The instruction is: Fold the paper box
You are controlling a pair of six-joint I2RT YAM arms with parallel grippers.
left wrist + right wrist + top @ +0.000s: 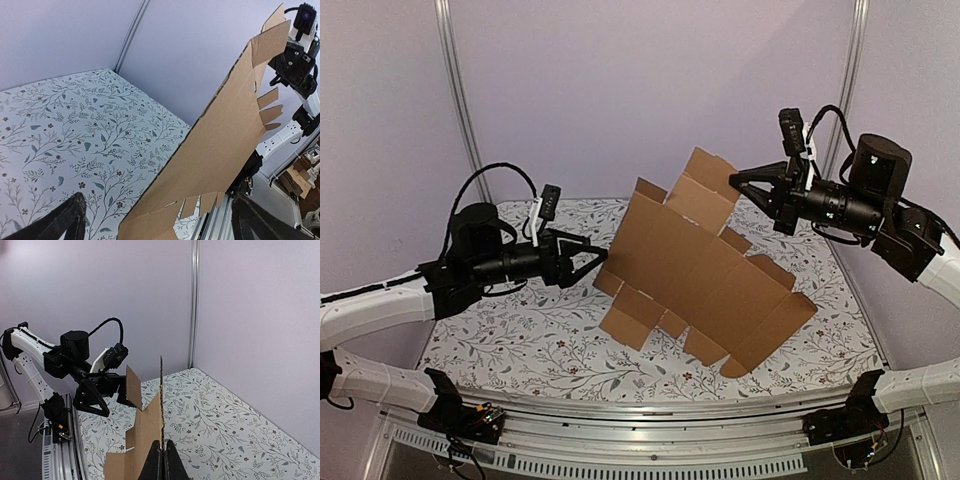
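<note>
The paper box [700,270] is a flat brown die-cut sheet with tabs, held up steeply tilted over the table, its lower edge down near the cloth. My right gripper [738,180] is shut on the sheet's upper right flap. In the right wrist view the thin sheet edge [161,390] rises from between the closed fingers of the right gripper [161,446]. My left gripper [598,262] is open at the sheet's left edge. In the left wrist view the sheet's lower corner [225,135] lies between the widely spread fingers [70,220] of the left gripper [160,222], untouched.
The table [520,330] has a floral cloth. Lilac walls with metal posts [460,100] close in the back and sides. A metal rail [650,415] runs along the near edge. The left arm shows in the right wrist view [75,355].
</note>
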